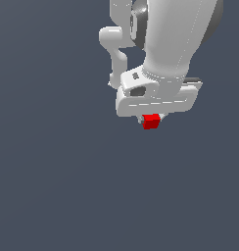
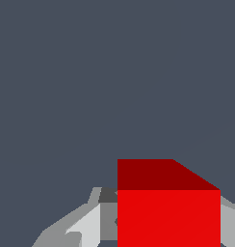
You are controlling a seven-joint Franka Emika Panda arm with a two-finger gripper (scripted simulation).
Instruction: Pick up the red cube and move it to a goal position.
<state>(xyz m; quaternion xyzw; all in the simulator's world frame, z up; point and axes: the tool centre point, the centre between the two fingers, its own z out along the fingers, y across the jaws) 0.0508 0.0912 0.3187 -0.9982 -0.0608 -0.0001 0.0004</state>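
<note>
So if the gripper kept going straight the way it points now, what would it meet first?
Only the plain grey ground, it seems. The gripper already has the red cube between its fingers, and nothing else shows ahead; depth is unclear.

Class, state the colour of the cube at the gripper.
Bright red cube, clearest in the wrist view.

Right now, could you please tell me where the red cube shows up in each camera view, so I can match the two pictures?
Exterior view: the red cube sits a little right of centre, just under the white pincer.
Wrist view: the cube fills the lower right part of the picture, cut off by the edge, with grey fingers on either side.
Shared landmark: the pincer around the cube.
</note>
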